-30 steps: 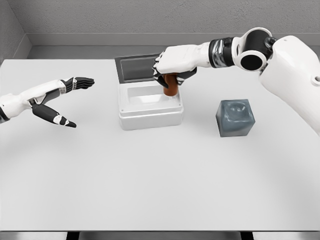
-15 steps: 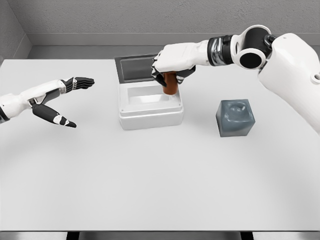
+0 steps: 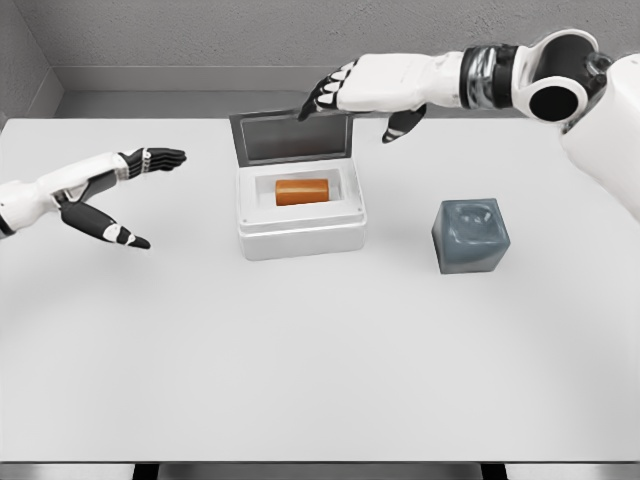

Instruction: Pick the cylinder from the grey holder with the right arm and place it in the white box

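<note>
the right hand hangs in the upper middle of the frame, above the back edge of the white box, its fingers spread and holding nothing. that reads as a release: a hand parked above the open compartment rather than down in it has, by my judgement, nothing left to carry. just below it, the orange cylinder lies on its side inside the box's recess, long axis running left to right, resting on the floor of the cavity. the box's dark lid stands tipped up behind the opening, which is why the hand comes in from above and the right and not from the rear. further right, well apart from the box, the grey holder sits on the table with its socket empty. the left hand rests at the left edge, fingers loosely extended, holding nothing. the task looks complete.
</note>
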